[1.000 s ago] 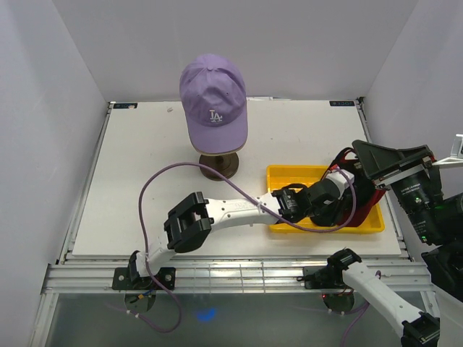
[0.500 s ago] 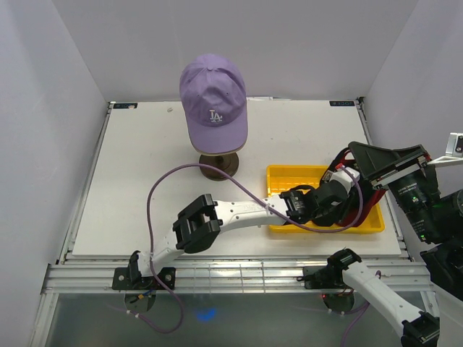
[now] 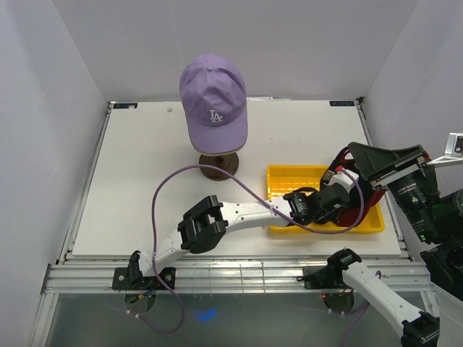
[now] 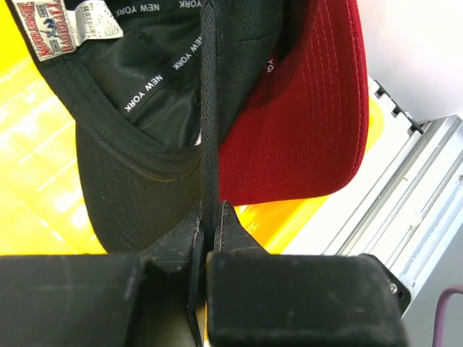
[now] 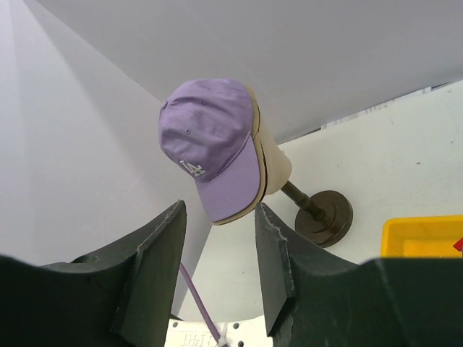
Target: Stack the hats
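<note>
A lavender hat (image 3: 213, 101) with a white logo sits on the beige mannequin head (image 5: 273, 165); a tan edge shows under its brim. In the yellow tray (image 3: 288, 178) lie a black hat (image 4: 137, 123), its inside and "NEW YORK" tape facing the left wrist camera, and a red hat (image 4: 304, 123) beside it. My left gripper (image 4: 210, 213) reaches into the tray and is shut on the thin edge of the black hat. My right gripper (image 5: 219, 210) hangs open and empty above the table's right side (image 3: 391, 165), facing the lavender hat (image 5: 210, 137).
The mannequin's dark round base (image 3: 218, 165) stands on the white table left of the tray. A purple cable (image 3: 181, 177) loops from the left arm over the table. White walls enclose three sides; the aluminium rail (image 3: 239, 273) runs along the near edge.
My left gripper has closed on the black hat's edge, and the left arm has stretched slightly further right into the tray. The right gripper has hardly moved.
</note>
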Controlling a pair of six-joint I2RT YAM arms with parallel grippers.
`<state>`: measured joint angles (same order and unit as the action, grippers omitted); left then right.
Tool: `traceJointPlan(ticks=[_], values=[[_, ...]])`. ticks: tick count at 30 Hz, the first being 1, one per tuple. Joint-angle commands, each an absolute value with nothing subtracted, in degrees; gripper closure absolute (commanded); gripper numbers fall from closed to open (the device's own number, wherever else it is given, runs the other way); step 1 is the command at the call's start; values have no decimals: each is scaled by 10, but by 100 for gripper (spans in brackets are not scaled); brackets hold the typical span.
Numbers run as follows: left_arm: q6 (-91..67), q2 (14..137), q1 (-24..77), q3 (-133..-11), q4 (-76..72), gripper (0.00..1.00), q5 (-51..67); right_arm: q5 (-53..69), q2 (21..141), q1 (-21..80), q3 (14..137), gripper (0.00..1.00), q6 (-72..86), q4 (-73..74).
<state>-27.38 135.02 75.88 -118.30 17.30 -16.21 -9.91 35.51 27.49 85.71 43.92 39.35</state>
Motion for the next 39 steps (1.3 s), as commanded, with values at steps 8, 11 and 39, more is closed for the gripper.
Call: traceJointPlan(ticks=[8,11,39], values=[[-333,1259,755,-1209,212,100,-145,-105,363,275,885,52,429,382],[-364,1219,745,-1191,207,100,-122,-104,366,275,886,52,429,381],[-620,958,519,-1033,-25,100,106,-67,507,275,1012,52,446,309]])
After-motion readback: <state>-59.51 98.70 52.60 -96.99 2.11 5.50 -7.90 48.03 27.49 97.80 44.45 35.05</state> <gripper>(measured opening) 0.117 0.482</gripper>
